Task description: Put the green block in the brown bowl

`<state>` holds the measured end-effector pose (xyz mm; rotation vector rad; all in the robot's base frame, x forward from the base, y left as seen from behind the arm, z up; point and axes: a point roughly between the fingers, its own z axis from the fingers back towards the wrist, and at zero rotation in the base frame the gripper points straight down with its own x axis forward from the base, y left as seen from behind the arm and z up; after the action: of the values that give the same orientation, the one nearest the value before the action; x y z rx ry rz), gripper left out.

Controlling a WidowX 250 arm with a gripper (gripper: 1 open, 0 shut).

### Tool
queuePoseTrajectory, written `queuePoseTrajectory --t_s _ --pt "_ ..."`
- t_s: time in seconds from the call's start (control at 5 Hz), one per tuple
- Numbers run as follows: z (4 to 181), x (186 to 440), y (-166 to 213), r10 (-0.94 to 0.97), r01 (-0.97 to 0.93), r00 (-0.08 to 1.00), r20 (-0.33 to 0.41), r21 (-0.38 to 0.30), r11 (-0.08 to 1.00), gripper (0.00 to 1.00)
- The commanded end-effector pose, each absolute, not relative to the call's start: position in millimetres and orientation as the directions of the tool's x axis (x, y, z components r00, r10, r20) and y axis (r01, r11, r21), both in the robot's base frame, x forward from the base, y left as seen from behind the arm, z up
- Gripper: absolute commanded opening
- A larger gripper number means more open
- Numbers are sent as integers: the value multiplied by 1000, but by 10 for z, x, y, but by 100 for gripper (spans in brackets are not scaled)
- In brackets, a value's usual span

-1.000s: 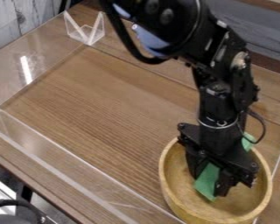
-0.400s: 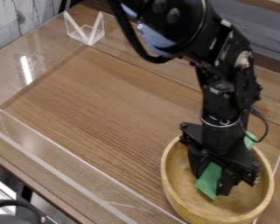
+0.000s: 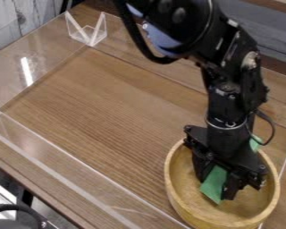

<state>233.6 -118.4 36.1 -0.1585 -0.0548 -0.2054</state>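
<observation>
The brown bowl [image 3: 179, 199], a round tan wooden bowl with a thick rim, sits at the lower right of the table. My gripper [image 3: 221, 188] points straight down into it, with its black fingers [image 3: 200, 173] reaching below the rim. Between them stands the green block [image 3: 213, 187], a small light-green bar, tilted from near the bowl's floor up to its far right rim. The jaws are closed against the block's sides. The block's upper end shows behind the gripper.
The wooden tabletop [image 3: 104, 103] is fenced by low clear acrylic walls [image 3: 38, 143] on the left and front. A small clear acrylic stand [image 3: 86, 31] sits at the back left. The black arm [image 3: 217, 63] rises above the bowl.
</observation>
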Motion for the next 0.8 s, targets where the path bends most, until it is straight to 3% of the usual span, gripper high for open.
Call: queuePoseTrajectory --t_s 0.0,0.6 --pt "407 2386 -1180 -190 201 978 83 -154 968 0" --pt "416 2384 -1159 -176 183 982 62 -154 971 0"
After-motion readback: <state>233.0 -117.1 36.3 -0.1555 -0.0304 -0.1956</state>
